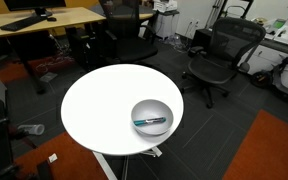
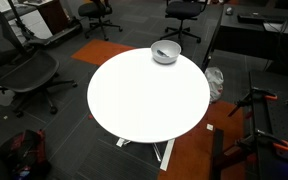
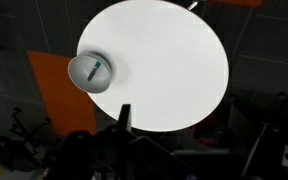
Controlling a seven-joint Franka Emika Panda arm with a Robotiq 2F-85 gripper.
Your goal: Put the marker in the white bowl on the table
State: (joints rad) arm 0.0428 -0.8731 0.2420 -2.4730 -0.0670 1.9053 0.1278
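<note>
Wrist view: a slim dark-and-teal marker (image 3: 96, 70) lies inside the round white-grey bowl (image 3: 79, 79), near the edge of the round white table (image 3: 164, 60). I cannot tell whether my pincer (image 3: 124, 118) is spread.

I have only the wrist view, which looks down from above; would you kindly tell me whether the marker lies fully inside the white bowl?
Observer: Yes. In an exterior view, seen from the side, the marker lies across the inside of the white bowl, with neither end over the rim.
Operator: Thank you. What stands near the table that my view leaves too dark to make out?
Observer: A black office chair stands on the floor beyond the table, apart from it.
Operator: And what holds the table up?
Observer: A white pedestal base shows under the top.
</note>
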